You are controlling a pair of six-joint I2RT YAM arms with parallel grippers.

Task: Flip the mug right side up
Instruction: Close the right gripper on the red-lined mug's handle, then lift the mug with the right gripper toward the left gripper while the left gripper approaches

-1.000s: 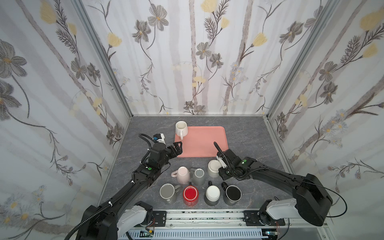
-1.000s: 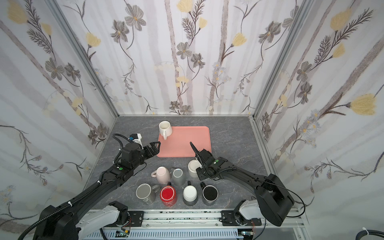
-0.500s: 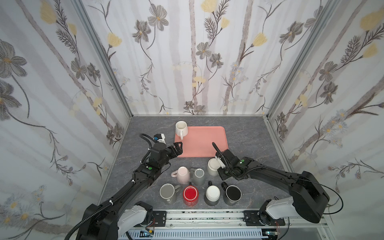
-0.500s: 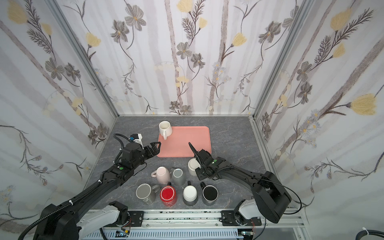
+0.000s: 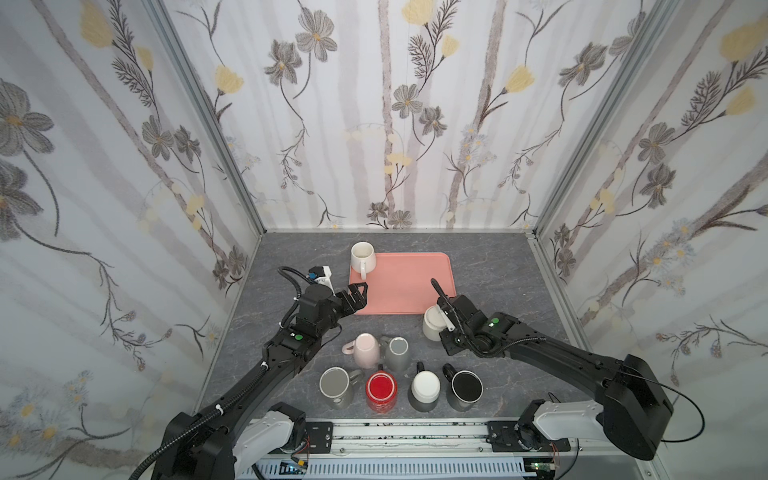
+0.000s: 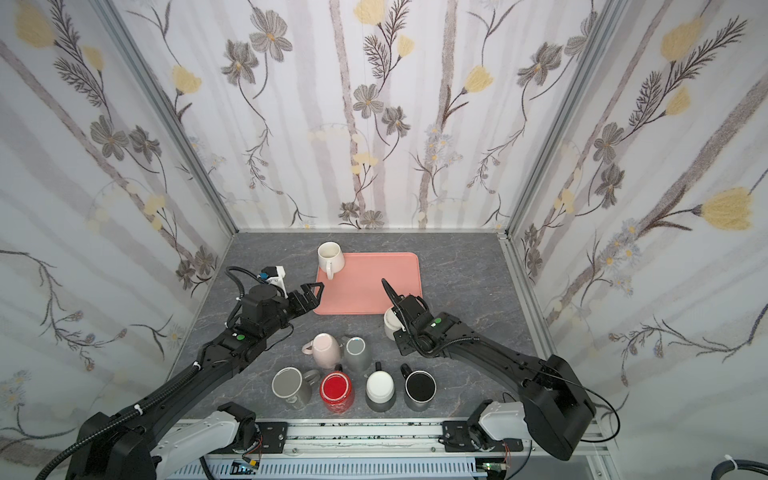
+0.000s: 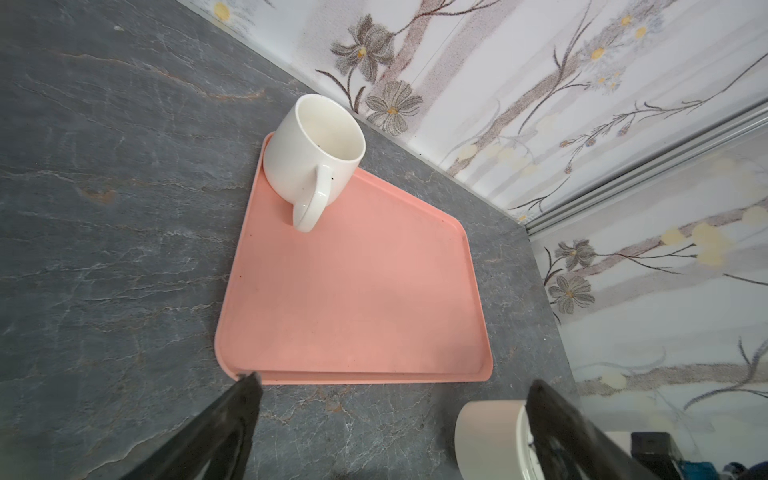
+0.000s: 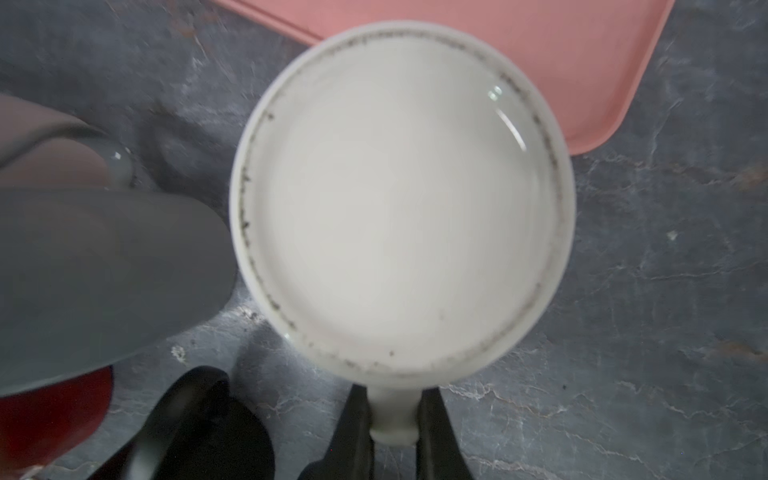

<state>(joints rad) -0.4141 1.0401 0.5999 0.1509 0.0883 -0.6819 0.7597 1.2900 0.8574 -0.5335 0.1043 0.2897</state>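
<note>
Mug (image 8: 399, 199) upside down, handle pinched in right gripper (image 8: 393, 399)

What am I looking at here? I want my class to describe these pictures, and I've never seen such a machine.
Two black robot arms stand at a grey table. Two pictures look down from above on the whole scene; two come from cameras on the arms' wrists. On the table lie a pink tray with an upright white mug at its corner, and six more mugs, among them a red mug. The right gripper is shut on the handle of an upside-down cream mug beside the tray. The left gripper hangs open, holding nothing.
</note>
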